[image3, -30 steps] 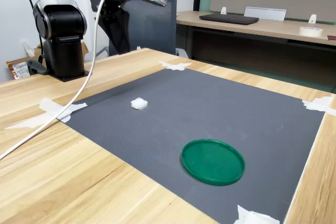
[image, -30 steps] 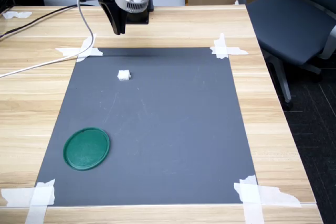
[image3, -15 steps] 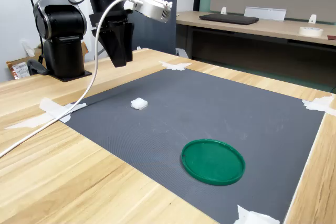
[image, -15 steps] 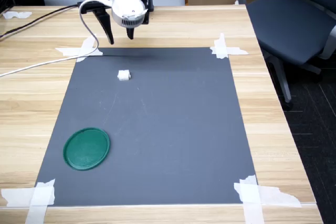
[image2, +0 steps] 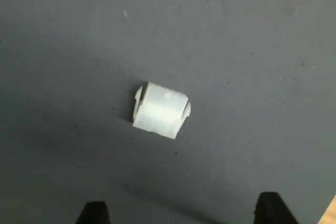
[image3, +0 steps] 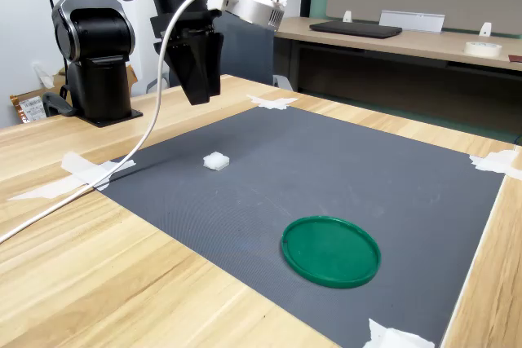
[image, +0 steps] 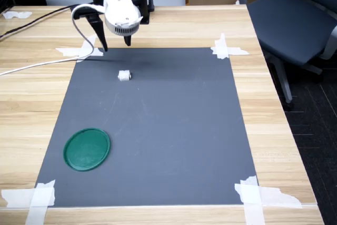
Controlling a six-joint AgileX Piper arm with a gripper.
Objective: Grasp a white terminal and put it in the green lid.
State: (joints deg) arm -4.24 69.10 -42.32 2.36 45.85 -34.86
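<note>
so the green lid (image: 87, 149) sits near the mat's (image: 174, 130) front-left corner in the first exterior view, white terminal (image: 124, 76) toward its far-left corner, gripper (image: 114, 46) hanging above it, fingers (image2: 93, 214) spread wide, holding nothing.

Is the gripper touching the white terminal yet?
Apart. In the second exterior view the gripper hangs above the mat, clear air between it and the white terminal; the wrist view shows the terminal lying free, with bare mat before both fingertips.
</note>
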